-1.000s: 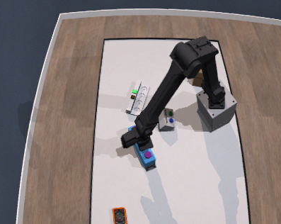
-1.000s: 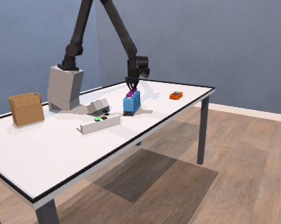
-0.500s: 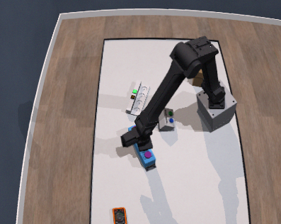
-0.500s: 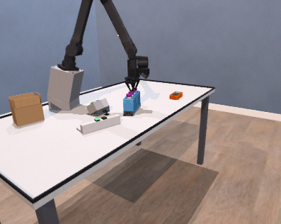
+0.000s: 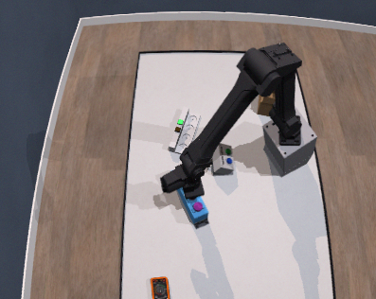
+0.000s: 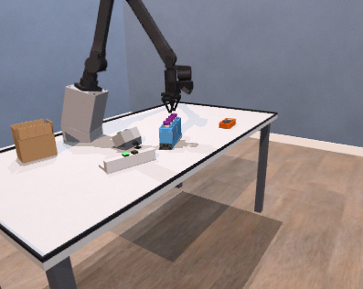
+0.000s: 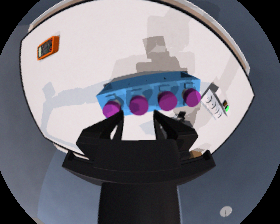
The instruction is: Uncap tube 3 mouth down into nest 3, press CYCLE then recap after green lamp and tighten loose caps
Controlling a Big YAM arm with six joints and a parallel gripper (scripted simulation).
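The blue decapping station (image 5: 193,208) (image 6: 169,132) (image 7: 153,92) stands on the white mat with purple caps on all its tubes; several caps show in a row in the wrist view. My gripper (image 5: 189,191) (image 6: 171,110) (image 7: 138,113) hovers just above the station, pointing down. Its fingers are open and straddle the second cap from the left (image 7: 138,104) in the wrist view, holding nothing. The white cap tray (image 5: 185,131) (image 6: 128,160) has a lit green lamp (image 5: 180,121) (image 6: 125,154), and its nests look empty. The key housing (image 5: 223,159) (image 6: 126,136) carries the green READY key (image 5: 228,151) and the blue CYCLE key (image 5: 229,161).
The arm's grey base (image 5: 289,147) (image 6: 83,113) stands at the mat's edge with a cardboard box (image 6: 34,139) beside it. An orange meter (image 5: 159,287) (image 6: 227,123) (image 7: 48,47) lies far off near the table's end.
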